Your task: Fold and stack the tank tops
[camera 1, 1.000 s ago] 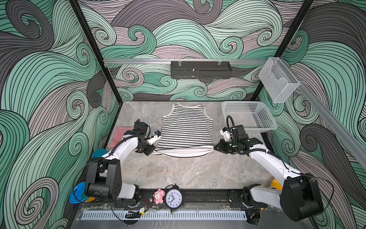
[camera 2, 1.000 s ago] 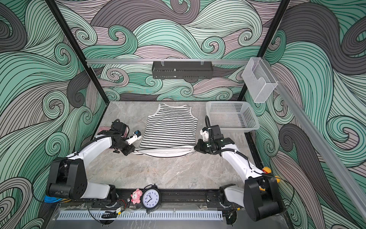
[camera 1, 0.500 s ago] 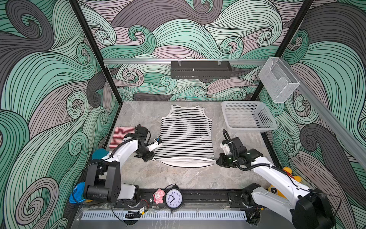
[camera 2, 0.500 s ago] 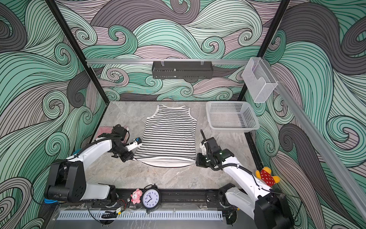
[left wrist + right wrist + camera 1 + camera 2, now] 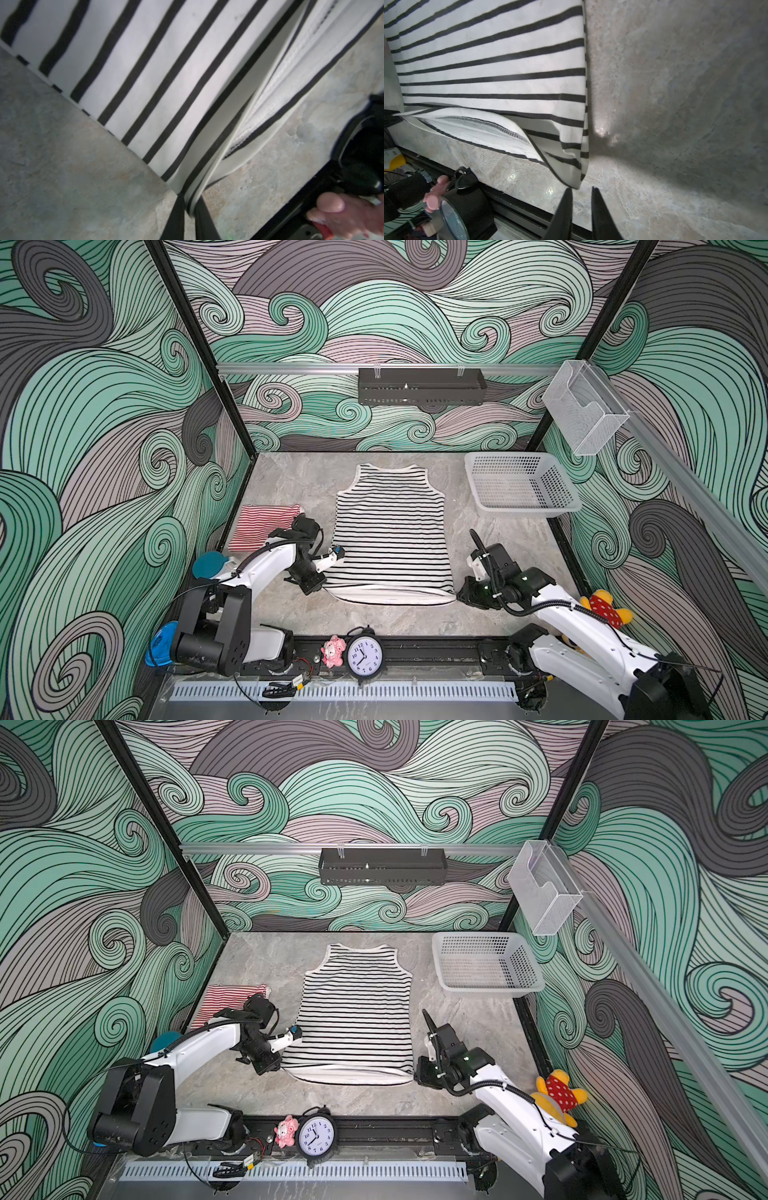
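Observation:
The black-and-white striped tank top (image 5: 390, 539) (image 5: 357, 1019) lies spread flat mid-table, hem toward the front edge. At its front left hem corner sits my left gripper (image 5: 325, 591) (image 5: 190, 197), jaws slightly apart, with the bunched hem (image 5: 192, 195) still lying between the fingertips. My right gripper (image 5: 459, 597) (image 5: 581, 189) is at the front right hem corner, open; the cloth corner (image 5: 571, 176) hangs just past the tips, outside the gap. The red-and-white striped tank top (image 5: 262, 526) (image 5: 222, 1000) lies folded at the left edge, behind the left arm.
A white perforated basket (image 5: 523, 510) stands at the back right. Along the front rail sit a black clock (image 5: 364, 655) and a pink toy (image 5: 333, 651). A red-and-yellow plush (image 5: 606, 608) lies by the right arm. The pink toy shows in the left wrist view.
Both grippers pulled the hem toward the front edge, stretching the black-and-white top flat. Their jaws then parted, and the right one let go of its corner.

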Robot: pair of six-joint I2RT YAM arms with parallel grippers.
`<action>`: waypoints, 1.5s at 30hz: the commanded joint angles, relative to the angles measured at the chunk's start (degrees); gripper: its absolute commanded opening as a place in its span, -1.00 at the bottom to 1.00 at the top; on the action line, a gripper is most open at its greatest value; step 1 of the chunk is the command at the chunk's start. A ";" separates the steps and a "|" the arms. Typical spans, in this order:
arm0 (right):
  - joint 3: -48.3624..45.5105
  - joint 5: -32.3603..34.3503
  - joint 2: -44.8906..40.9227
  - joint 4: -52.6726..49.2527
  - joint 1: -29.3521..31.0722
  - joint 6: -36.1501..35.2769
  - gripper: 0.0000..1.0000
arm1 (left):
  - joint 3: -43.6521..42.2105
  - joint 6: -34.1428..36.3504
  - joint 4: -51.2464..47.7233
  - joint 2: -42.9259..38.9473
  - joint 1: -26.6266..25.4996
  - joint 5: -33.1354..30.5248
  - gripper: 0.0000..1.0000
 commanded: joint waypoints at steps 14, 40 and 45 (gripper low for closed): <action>4.78 -0.63 6.09 7.71 2.58 6.13 -0.27 | 5.01 2.98 -6.46 -6.08 -1.16 -0.82 -0.57; 8.74 -1.27 24.10 19.11 14.84 10.40 -0.23 | 17.32 -5.57 -4.83 19.73 -17.55 4.26 -0.60; 6.06 -1.93 21.04 18.70 16.15 12.16 -0.23 | 15.53 -5.62 -7.00 18.91 -20.38 3.85 -0.59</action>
